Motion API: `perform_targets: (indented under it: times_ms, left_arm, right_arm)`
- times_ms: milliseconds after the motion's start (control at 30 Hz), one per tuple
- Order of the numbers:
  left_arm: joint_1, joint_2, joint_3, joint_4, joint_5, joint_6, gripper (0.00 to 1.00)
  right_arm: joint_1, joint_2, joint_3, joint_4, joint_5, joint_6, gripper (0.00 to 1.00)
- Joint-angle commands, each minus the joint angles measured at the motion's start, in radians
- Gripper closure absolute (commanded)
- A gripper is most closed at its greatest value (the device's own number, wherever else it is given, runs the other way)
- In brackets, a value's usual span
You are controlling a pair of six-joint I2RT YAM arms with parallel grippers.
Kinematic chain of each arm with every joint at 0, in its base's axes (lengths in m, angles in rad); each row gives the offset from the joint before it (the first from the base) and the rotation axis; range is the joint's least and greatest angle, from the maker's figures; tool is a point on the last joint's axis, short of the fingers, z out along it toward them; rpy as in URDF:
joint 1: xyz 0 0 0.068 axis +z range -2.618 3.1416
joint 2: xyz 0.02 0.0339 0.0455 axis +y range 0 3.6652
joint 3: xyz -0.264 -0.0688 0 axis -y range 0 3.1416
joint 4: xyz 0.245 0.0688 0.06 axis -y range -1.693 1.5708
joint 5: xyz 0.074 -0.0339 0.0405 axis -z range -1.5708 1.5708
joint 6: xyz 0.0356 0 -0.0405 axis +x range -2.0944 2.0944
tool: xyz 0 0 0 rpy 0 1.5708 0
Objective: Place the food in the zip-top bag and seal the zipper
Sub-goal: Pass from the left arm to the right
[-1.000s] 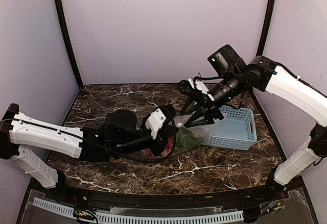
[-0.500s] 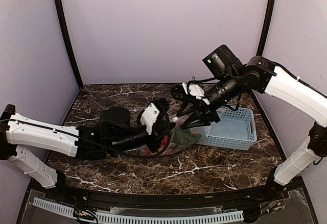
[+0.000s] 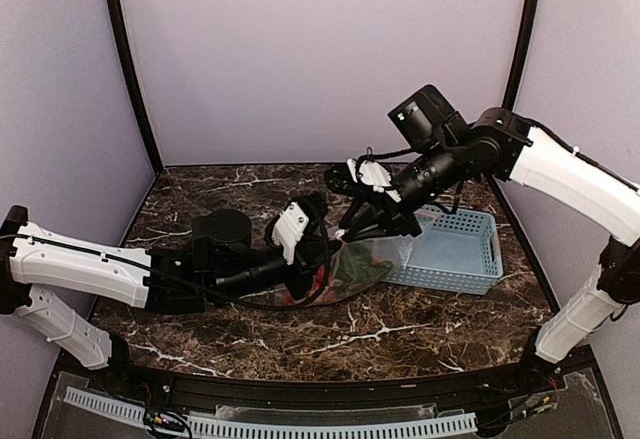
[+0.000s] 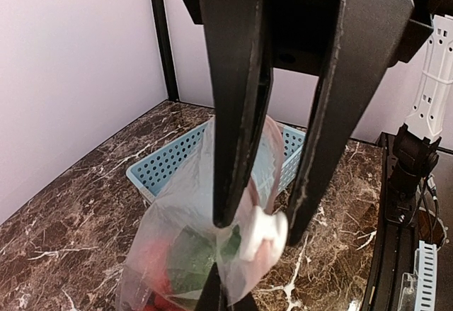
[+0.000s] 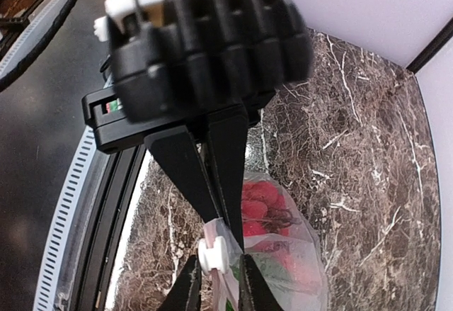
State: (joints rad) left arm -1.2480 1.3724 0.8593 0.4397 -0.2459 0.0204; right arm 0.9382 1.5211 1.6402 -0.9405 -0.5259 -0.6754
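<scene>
Left gripper (image 4: 259,227) clamps the bag (image 4: 177,236) at its zipper (image 5: 212,252), frame centre. Right gripper (image 5: 216,286), narrow, straddles that edge; whether it grips, cannot tell. Food (image 5: 260,199) inside.

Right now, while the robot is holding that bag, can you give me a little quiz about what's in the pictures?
1. True or false: the left gripper is shut on the zip-top bag.
2. What is inside the bag? A) red and green food B) nothing C) a spoon
3. What colour is the basket beside the bag?
Key: 1 true; 2 A; 3 light blue.
</scene>
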Motion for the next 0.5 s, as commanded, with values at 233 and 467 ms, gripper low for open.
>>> perform_targets:
  times_ms: [233, 467]
  left_arm:
    - [0.005, -0.050, -0.016, 0.047, 0.004, -0.011, 0.99]
    - [0.006, -0.079, -0.036, 0.081, 0.016, 0.010, 0.80]
  right_arm:
    - [0.017, 0.006, 0.030, 0.005, 0.005, -0.016, 0.99]
    - [0.017, 0.008, 0.035, 0.002, 0.015, -0.023, 1.00]
